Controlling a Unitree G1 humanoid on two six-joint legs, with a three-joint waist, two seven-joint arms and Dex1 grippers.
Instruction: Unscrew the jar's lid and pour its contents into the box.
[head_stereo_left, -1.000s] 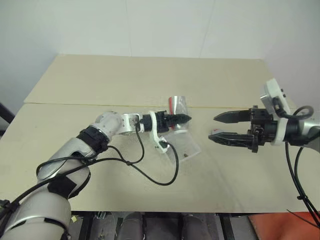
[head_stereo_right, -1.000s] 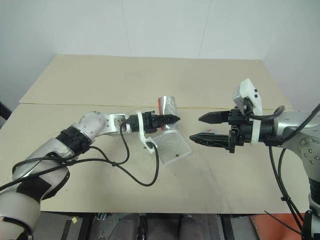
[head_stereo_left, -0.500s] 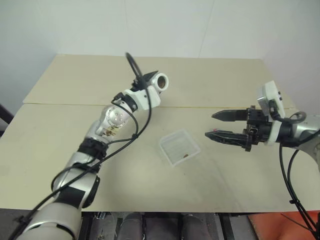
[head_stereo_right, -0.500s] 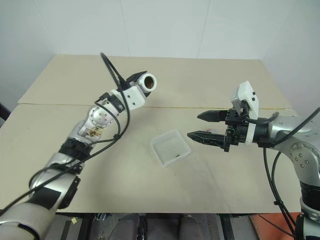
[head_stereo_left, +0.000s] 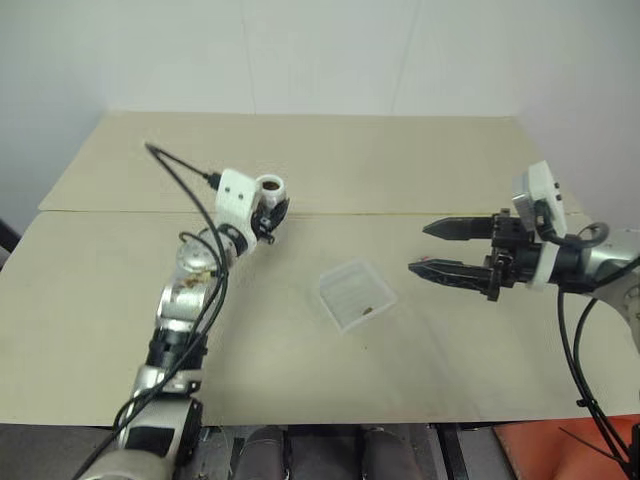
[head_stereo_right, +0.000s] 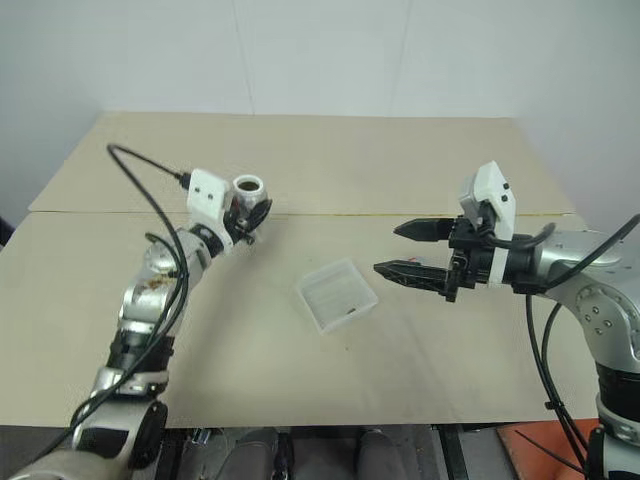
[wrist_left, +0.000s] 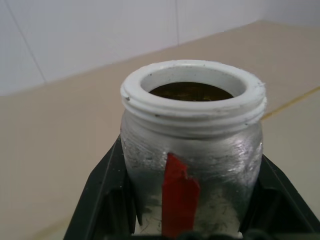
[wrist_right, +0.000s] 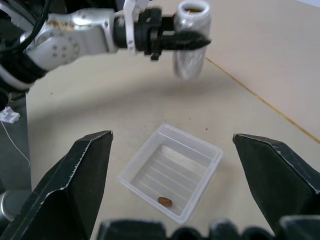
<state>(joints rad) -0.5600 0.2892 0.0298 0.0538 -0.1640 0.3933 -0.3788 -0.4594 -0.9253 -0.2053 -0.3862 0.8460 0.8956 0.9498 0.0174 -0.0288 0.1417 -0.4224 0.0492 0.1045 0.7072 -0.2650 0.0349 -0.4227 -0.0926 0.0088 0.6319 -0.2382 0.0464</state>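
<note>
The left jaws (head_stereo_right: 250, 214) are clamped on the jar (wrist_left: 192, 165), one black finger on each side of its body, while the right jaws (head_stereo_left: 430, 248) stand wide open with nothing between them, their two long black fingers pointing across toward the left arm. The beige tabletop (head_stereo_left: 420, 160) carries the scene, with a thin yellowish seam line running across it from side to side. On it, between the two arms and nearer the right jaws, lies the box (head_stereo_left: 357, 294), a shallow clear plastic tray with a ribbed bottom and rounded corners, set at a slant to the tabletop's edges. The jar is held upright above the tabletop, well apart from the box and over the seam line, its mouth facing up and open, with no cap on its white threaded rim. Its body looks silvery, with a strip of red label on the side facing the left wrist camera. Inside the mouth, dark brownish contents (wrist_left: 191, 92) show just below the rim. In the box, one small brown bit (wrist_right: 165, 201) rests on the ribbed bottom near a corner.
</note>
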